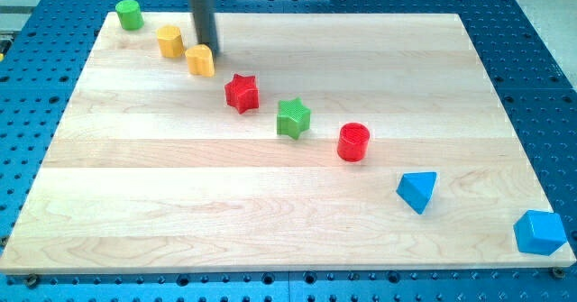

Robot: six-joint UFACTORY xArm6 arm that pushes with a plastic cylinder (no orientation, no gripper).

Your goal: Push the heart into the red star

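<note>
Desk (pixel 270 239), left to right: one green cylinder (pixel 129 14); yellow hexagon (pixel 169 41); yellow heart (pixel 200 59), my tip (pixel 210 50) touching its top edge; red star (pixel 242 93) nearby; green star (pixel 293 119); red cylinder (pixel 353 142); two blue blocks (pixel 417 191) (pixel 540 232). No gripper shows.

Straight dark grey rod (pixel 203 13), smooth, blunt tip (pixel 210 50)

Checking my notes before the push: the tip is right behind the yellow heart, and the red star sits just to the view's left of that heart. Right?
Not quite. My tip is right behind the yellow heart, but the camera view shows the red star to the heart's right and lower, not its left.
</note>
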